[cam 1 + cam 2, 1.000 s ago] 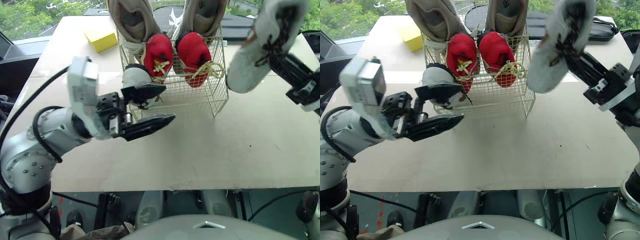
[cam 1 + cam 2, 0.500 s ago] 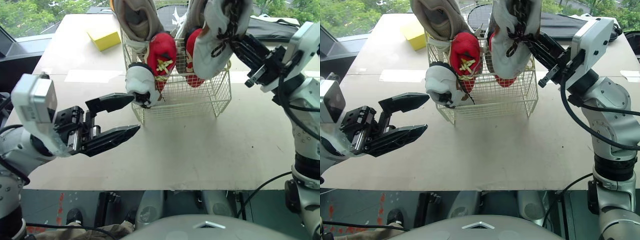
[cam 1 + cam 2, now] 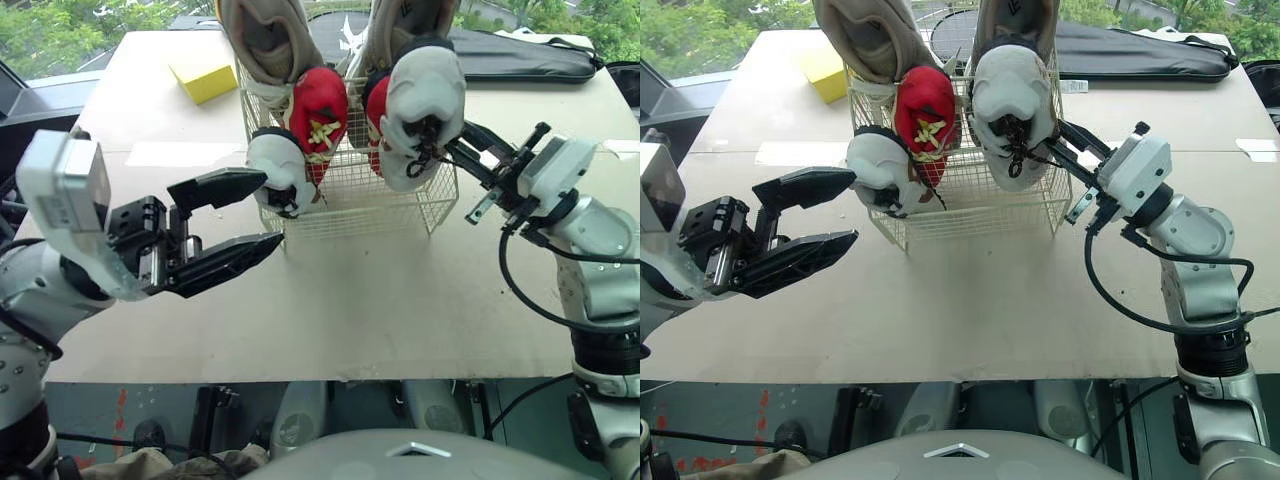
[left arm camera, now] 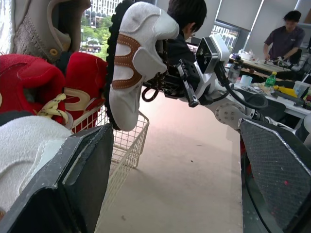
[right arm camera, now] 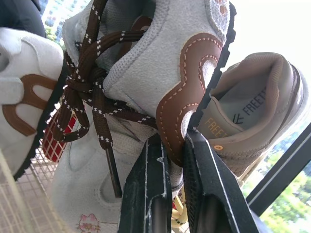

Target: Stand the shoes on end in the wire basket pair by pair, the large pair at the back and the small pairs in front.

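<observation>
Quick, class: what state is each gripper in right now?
Left gripper: open, empty.
Right gripper: closed on the white fabric shoe with brown laces.

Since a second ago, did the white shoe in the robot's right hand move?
Yes. The white shoe in the right gripper went left, from beside the wire basket to its front right corner.

"FREET…", partly cut off, printed on the tan shoe (image 5: 245, 114) insole
</observation>
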